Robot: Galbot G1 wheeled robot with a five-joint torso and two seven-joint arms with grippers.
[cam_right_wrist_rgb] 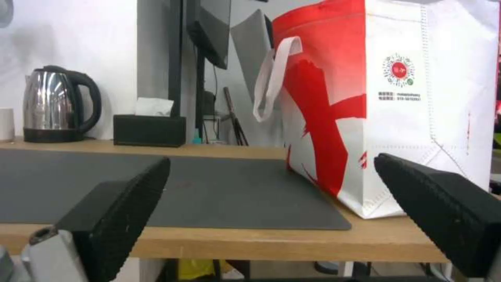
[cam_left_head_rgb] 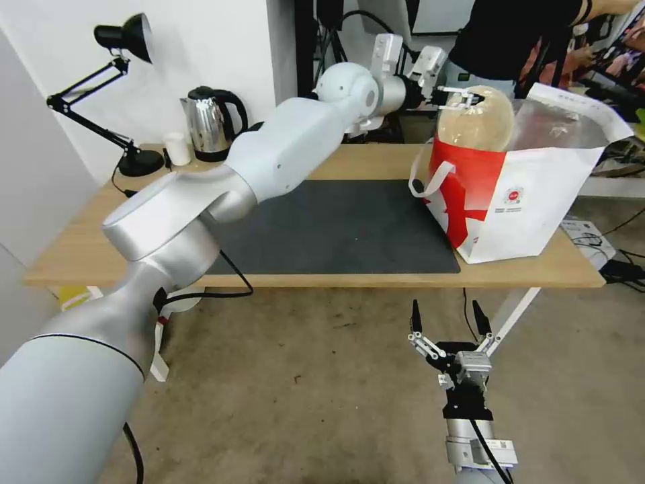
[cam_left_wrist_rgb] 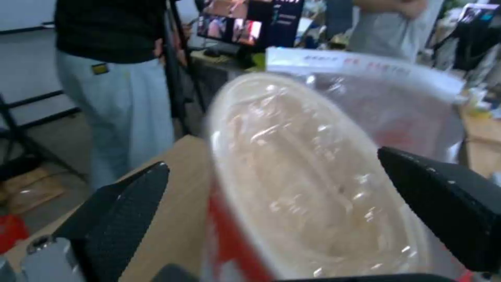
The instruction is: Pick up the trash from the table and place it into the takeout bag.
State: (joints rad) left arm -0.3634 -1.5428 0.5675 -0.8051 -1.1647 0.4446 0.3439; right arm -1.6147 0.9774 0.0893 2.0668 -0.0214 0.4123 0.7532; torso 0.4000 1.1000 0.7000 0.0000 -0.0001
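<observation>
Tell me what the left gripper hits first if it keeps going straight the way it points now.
Most likely the beige lidded bowl. The left gripper is open, its fingers spread on either side of the bowl, which sits in the mouth of the takeout bag. The gap between fingers and bowl is hard to judge.

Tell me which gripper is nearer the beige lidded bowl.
Left. The left gripper is open right at the beige lidded bowl in the takeout bag's mouth; the right gripper hangs open below the table edge.

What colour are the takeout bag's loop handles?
White; the handle shows best in the right wrist view, against the bag's red panel.
</observation>
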